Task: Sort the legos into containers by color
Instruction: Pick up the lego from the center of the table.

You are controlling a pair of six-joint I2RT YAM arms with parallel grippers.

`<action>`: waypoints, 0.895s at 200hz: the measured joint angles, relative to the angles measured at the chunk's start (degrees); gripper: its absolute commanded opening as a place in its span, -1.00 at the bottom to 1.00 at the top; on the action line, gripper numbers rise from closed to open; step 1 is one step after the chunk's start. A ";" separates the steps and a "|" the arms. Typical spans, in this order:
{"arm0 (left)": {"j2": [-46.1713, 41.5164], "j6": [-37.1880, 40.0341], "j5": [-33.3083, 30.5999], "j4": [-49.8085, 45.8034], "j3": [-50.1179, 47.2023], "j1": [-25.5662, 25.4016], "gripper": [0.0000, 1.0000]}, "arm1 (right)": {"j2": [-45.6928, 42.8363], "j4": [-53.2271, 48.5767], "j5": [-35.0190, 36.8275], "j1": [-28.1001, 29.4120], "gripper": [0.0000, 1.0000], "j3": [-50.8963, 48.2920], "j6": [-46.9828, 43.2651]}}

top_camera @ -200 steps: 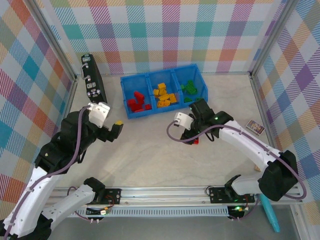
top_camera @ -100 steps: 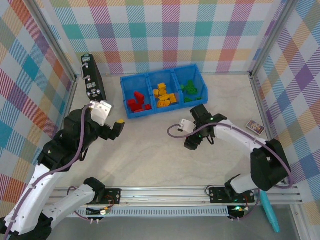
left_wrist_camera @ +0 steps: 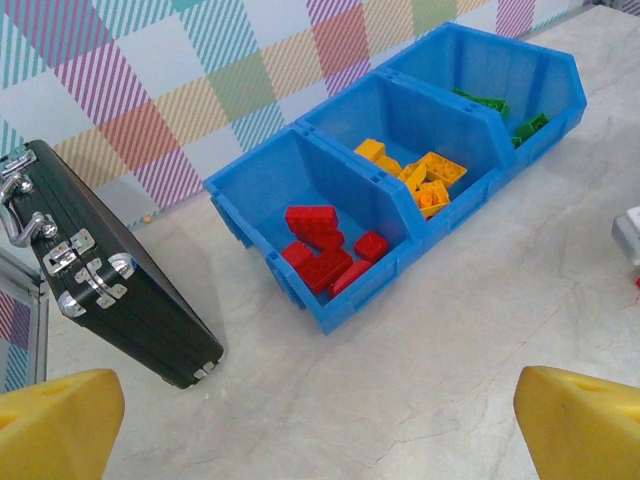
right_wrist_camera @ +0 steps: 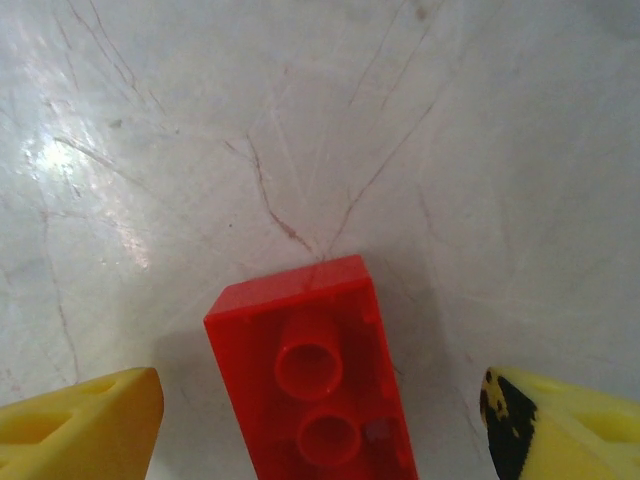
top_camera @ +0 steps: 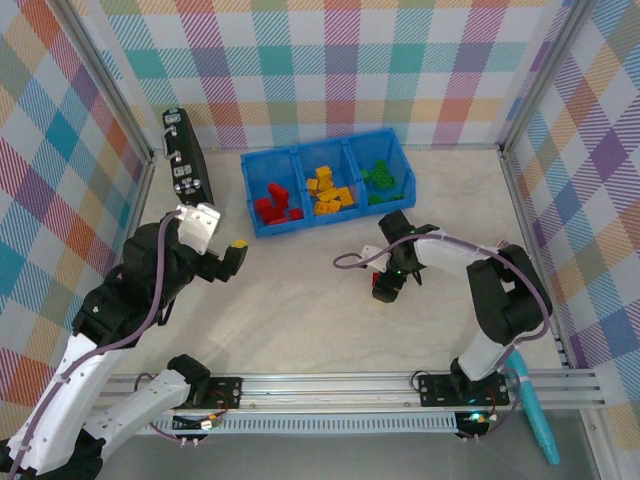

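Note:
The containers (top_camera: pixel 300 152) are three joined blue bins at the back of the table. Red legos (top_camera: pixel 275 204) lie in the left one, yellow legos (top_camera: pixel 330 193) in the middle one, green legos (top_camera: pixel 380 177) in the right one. In the right wrist view one red lego (right_wrist_camera: pixel 320 385) lies underside up on the table. My right gripper (right_wrist_camera: pixel 320 430) stands open around it, with a gap on each side. My left gripper (top_camera: pixel 232 258) hovers open and empty left of the bins. Its wrist view shows the bins (left_wrist_camera: pixel 350 300).
A black case (top_camera: pixel 185 160) leans on the left wall, also seen from the left wrist as the black case (left_wrist_camera: pixel 110 300). A small printed card (top_camera: pixel 511 254) lies near the right wall. Checkered walls close in three sides.
My right arm has folded in and tipped its gripper down over the red lego on the table. The left arm has hardly moved.

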 measured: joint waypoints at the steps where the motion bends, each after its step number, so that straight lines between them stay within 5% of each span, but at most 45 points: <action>1: 0.00 0.00 -0.02 0.02 0.00 0.00 1.00 | 0.07 0.00 0.00 0.00 0.62 0.02 0.00; 26: -0.37 0.00 -0.09 0.00 0.00 0.00 1.00 | 0.76 0.74 0.20 0.00 0.39 0.59 -0.52; 53: -0.72 0.00 -0.11 0.00 0.00 0.00 1.00 | 1.40 0.02 -0.39 -0.20 -0.27 1.29 -1.22; 75: -0.72 0.00 -0.11 0.00 0.00 0.00 1.00 | 1.60 -0.17 0.24 -0.20 -0.51 1.88 -1.16; 127: -1.57 0.22 -1.03 -0.02 0.00 0.00 1.00 | 1.05 0.09 1.88 0.70 -0.63 4.96 -0.09; 179: -1.31 0.22 -1.44 -0.20 0.00 0.00 1.00 | 2.34 5.46 -1.68 7.19 -0.62 28.39 2.03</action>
